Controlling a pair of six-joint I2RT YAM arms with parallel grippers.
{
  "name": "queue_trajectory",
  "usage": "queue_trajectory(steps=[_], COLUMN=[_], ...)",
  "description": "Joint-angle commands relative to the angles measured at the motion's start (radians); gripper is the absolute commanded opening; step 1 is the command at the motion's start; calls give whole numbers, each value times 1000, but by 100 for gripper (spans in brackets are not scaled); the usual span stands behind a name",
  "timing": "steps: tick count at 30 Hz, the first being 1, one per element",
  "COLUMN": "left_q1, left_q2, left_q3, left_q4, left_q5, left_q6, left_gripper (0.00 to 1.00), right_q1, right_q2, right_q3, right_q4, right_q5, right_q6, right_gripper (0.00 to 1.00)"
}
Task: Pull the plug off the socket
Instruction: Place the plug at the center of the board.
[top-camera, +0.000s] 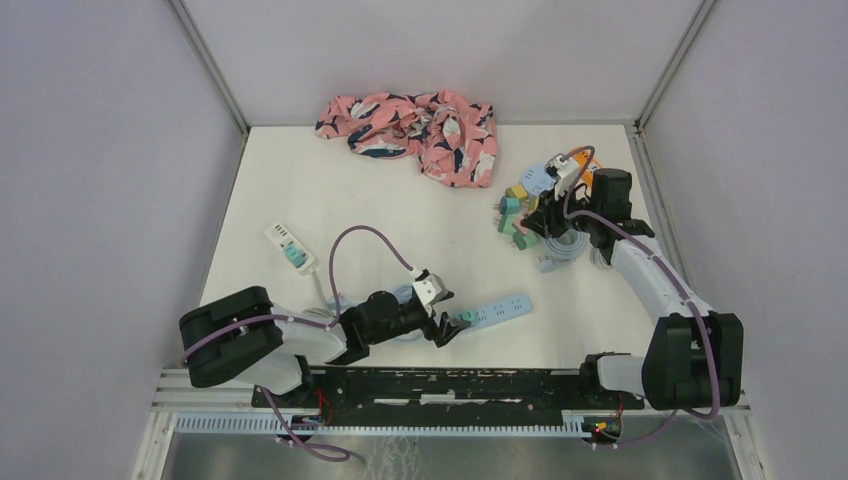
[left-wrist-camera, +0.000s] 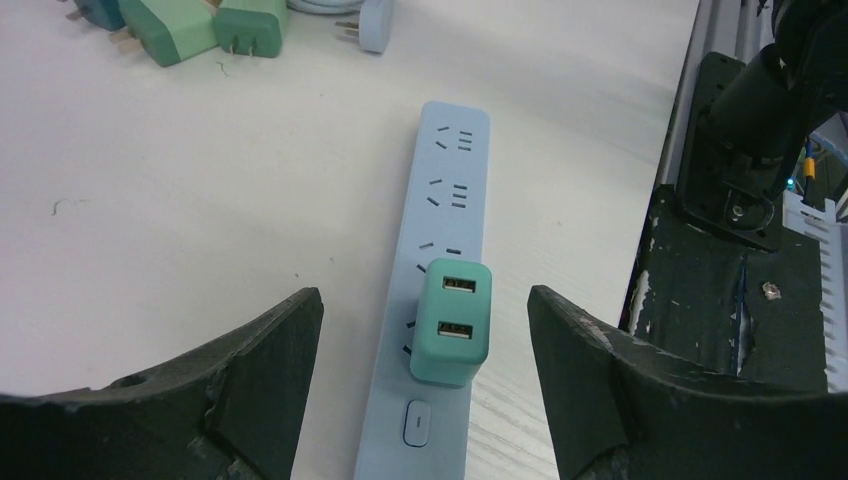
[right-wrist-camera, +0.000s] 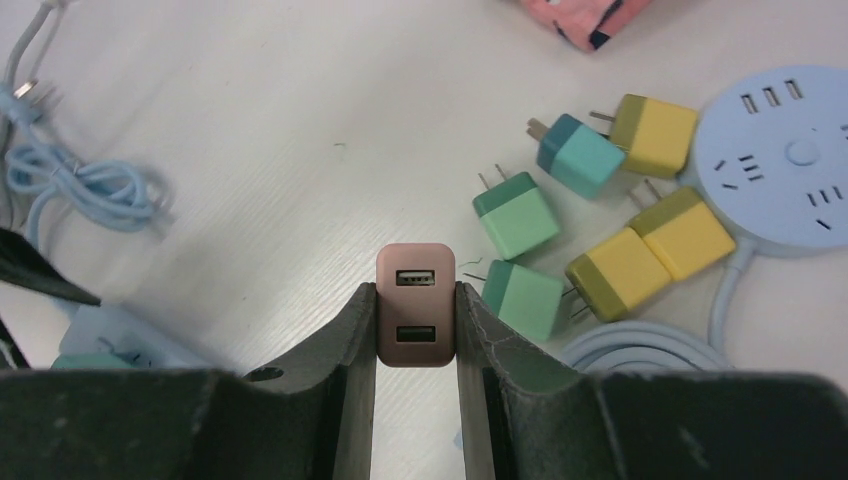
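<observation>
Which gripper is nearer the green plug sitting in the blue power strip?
Left. The left gripper stands open around the green plug in the blue power strip, not touching it. The right gripper is far across the table, shut on a brown plug.

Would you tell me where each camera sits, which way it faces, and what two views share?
Top external: above and behind, looking down on the table; left arm and right arm show.
Left wrist: looks down through the open left gripper at a teal plug in the blue power strip.
Right wrist: looks down past the right gripper, shut on a brown plug.
Shared: the teal plug, in top and left wrist.
</observation>
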Motion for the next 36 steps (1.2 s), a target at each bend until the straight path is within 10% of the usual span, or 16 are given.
queue_trajectory(steps=[1, 16, 26, 29, 36], left_q1=[5, 5, 6, 6, 8], left_q2=[-78, -254, -307, -322, -325], left_q3=[-7, -57, -94, -106, -108], left_q4=[-23, -71, -74, -60, -47], left_q5=[-38, -77, -93, -100, -93], left_q6=[-22, -23, -35, -39, -45], left_gripper=[82, 86, 87, 90, 94], right_q1=[-12, -17, -23, -24, -23], right_q2=[26, 198, 283, 218, 60], right_q3=[28, 92, 189, 187, 171], right_q4=[131, 205, 138, 127, 36], right_q5=[150, 455, 502, 488, 179], right_q6=[182, 353, 299, 220, 66], right_gripper=[3, 14, 68, 99, 100])
